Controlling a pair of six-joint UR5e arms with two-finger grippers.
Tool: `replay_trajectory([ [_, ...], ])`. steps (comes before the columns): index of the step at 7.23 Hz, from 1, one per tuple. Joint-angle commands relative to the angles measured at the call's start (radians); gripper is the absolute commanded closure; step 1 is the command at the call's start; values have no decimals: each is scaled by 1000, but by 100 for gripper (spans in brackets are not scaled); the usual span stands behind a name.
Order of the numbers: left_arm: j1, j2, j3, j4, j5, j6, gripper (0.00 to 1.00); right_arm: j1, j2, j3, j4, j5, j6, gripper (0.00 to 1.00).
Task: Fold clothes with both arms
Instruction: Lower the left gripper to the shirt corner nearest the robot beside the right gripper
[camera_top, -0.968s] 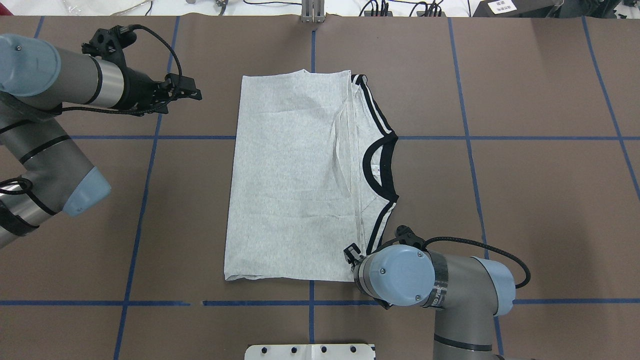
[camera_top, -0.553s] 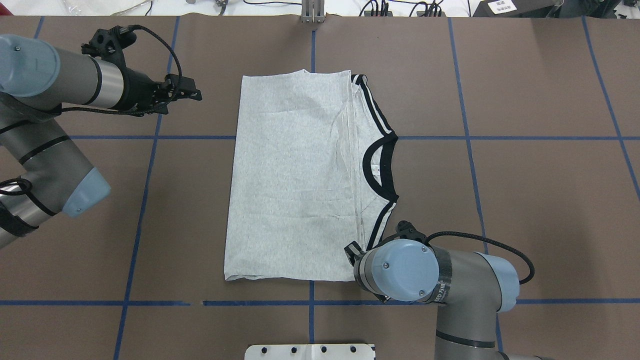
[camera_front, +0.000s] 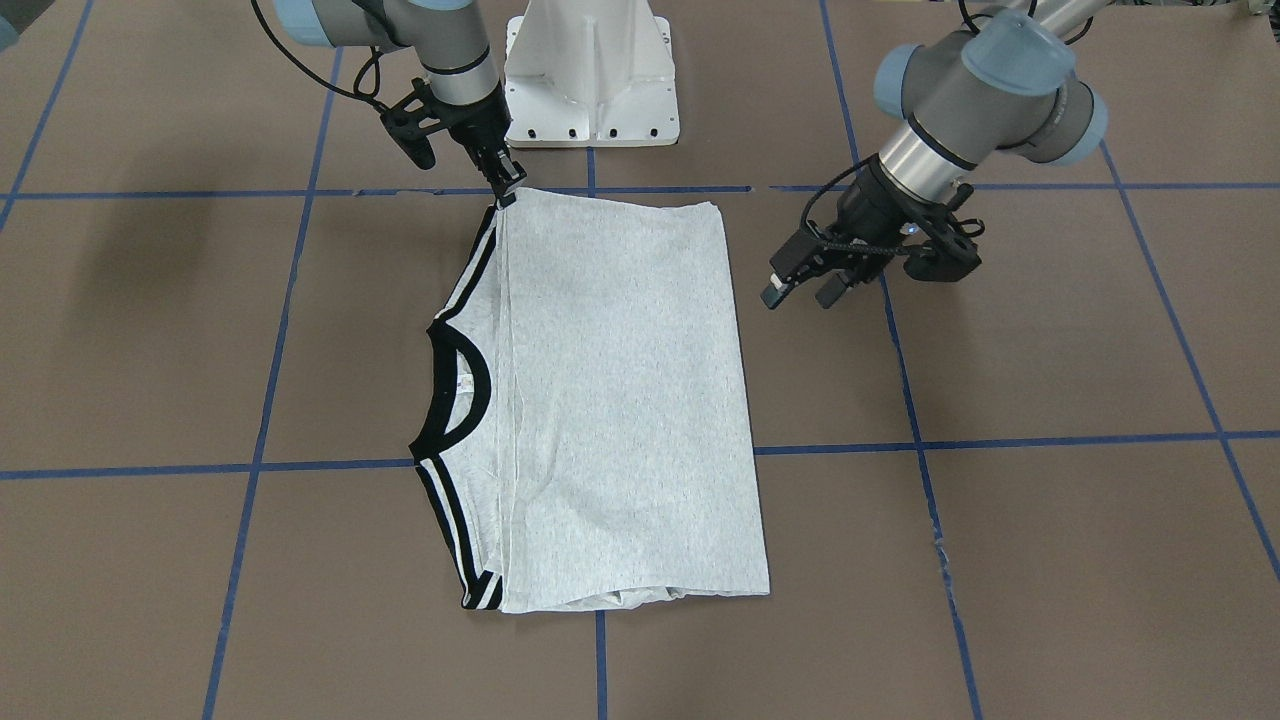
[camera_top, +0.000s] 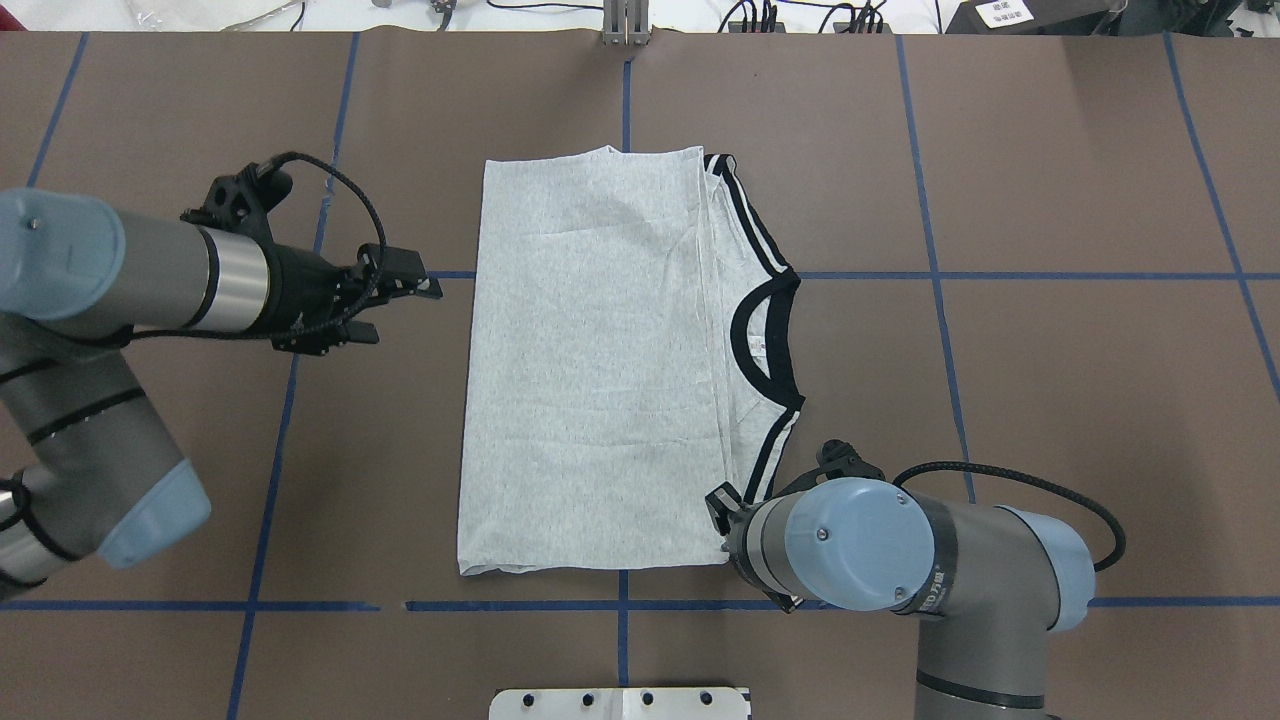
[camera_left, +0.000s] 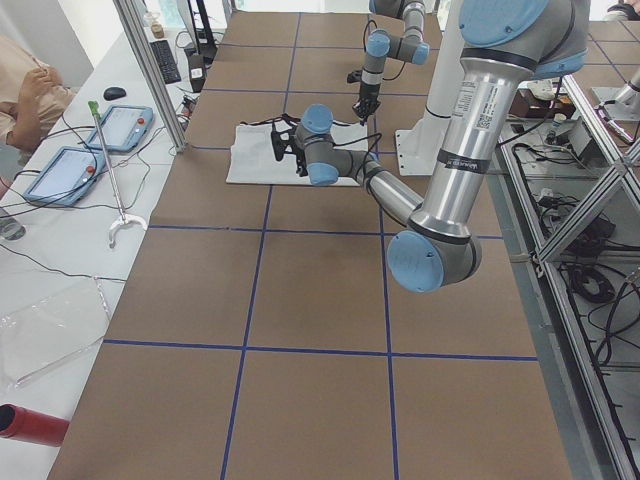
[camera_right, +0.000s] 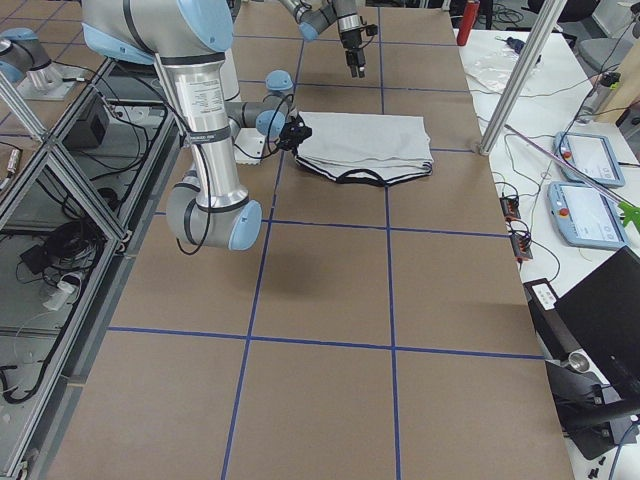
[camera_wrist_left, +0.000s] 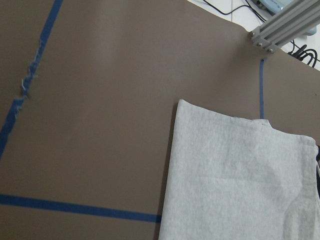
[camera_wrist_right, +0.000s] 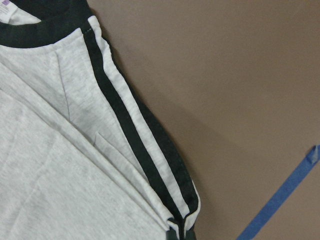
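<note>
The clothes are one grey T-shirt (camera_top: 590, 360), folded into a long rectangle in the middle of the table. Its black collar (camera_top: 745, 335) and striped sleeve cuffs (camera_top: 745, 215) stick out on its right side. My right gripper (camera_front: 508, 192) is at the shirt's near right corner, its fingers closed on the striped cuff (camera_wrist_right: 135, 145). In the overhead view the wrist (camera_top: 850, 545) hides these fingers. My left gripper (camera_top: 405, 312) hovers open just left of the shirt's left edge, holding nothing. The left wrist view shows the shirt's far left corner (camera_wrist_left: 240, 175).
The robot's white pedestal base (camera_front: 590, 80) stands at the near table edge. Blue tape lines (camera_top: 940, 275) cross the brown table cover. An aluminium post (camera_top: 625, 25) stands at the far edge. A person's arm (camera_left: 25, 85) and tablets (camera_left: 120, 125) are at a side table.
My left arm has swung nearer and closer to the shirt's left edge. My right arm has risen slightly, and the shirt's near edge has slid right.
</note>
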Motion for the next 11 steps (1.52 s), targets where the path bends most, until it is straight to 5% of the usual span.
replay_trajectory([
  [1, 186, 108, -106, 41, 154, -166, 1, 1, -10, 15, 0, 11, 0, 100],
  [3, 329, 99, -107, 150, 270, -270, 6, -1, -8, 16, 0, 14, -1, 100],
  [5, 394, 39, -90, 215, 275, -321, 10, -1, -5, 15, 1, 14, -1, 100],
  [11, 436, -7, -18, 260, 307, -351, 39, 2, -5, 24, 0, 12, -1, 100],
])
